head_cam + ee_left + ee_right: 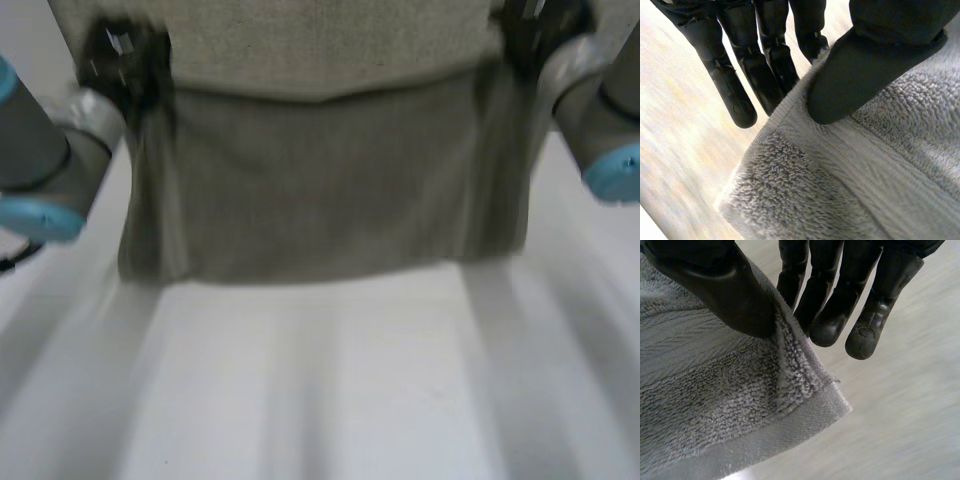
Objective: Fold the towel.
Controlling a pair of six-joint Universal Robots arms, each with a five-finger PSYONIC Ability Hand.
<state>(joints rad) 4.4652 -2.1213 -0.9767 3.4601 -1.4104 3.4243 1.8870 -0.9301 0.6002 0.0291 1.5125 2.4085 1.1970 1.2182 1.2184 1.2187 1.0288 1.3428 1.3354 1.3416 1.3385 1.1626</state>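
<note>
A grey terry towel (320, 200) hangs above the white table (330, 380), its near flap drooping down toward me. My left hand (120, 62) grips the towel's left corner. In the left wrist view the thumb (860, 75) presses the towel's corner (805, 190) against the fingers (765, 65). My right hand (530, 35) holds the opposite corner. In the right wrist view its thumb (725, 290) pinches the towel's hemmed corner (740, 410) against the fingers (835, 295).
Both arms, grey with light-blue caps, flank the towel, the left arm (40, 170) and the right arm (600, 140). Bare white table lies in front of the towel's hanging edge.
</note>
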